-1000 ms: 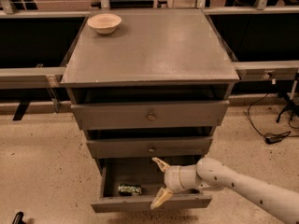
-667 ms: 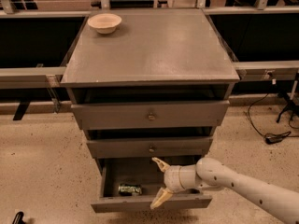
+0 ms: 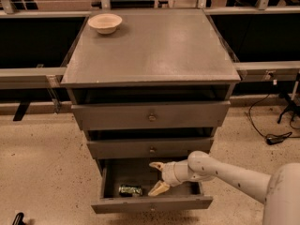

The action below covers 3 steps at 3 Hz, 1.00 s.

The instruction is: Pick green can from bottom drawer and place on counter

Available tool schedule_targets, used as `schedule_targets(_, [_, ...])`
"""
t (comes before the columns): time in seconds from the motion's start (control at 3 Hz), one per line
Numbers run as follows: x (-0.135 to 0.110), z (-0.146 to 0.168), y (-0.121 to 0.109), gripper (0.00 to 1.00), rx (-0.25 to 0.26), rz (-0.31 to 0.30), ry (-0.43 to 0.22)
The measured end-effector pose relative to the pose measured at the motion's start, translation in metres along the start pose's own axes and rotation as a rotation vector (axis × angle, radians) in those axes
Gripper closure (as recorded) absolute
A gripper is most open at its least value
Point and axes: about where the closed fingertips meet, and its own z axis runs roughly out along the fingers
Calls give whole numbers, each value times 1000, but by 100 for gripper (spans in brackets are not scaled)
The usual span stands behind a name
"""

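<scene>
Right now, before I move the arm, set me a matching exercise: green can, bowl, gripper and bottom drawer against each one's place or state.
Things:
1. green can
2. bowl
3. gripper
4. bottom drawer

Places or states:
A. pulled open
B. far left corner of the counter
C. lying inside the drawer, left of centre
D. fingers open, over the drawer, right of the can

Pairs: 1-C, 2-B, 3-D, 4-A.
</scene>
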Motion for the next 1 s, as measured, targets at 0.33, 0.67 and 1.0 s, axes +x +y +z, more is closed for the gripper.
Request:
schedule_targets(0.33, [30, 26, -7, 34, -32, 23, 3])
schedule_targets(0.67, [59, 49, -10, 33, -36, 47, -9])
schedule_targets(1.0, [77, 72, -16, 32, -7, 54, -33])
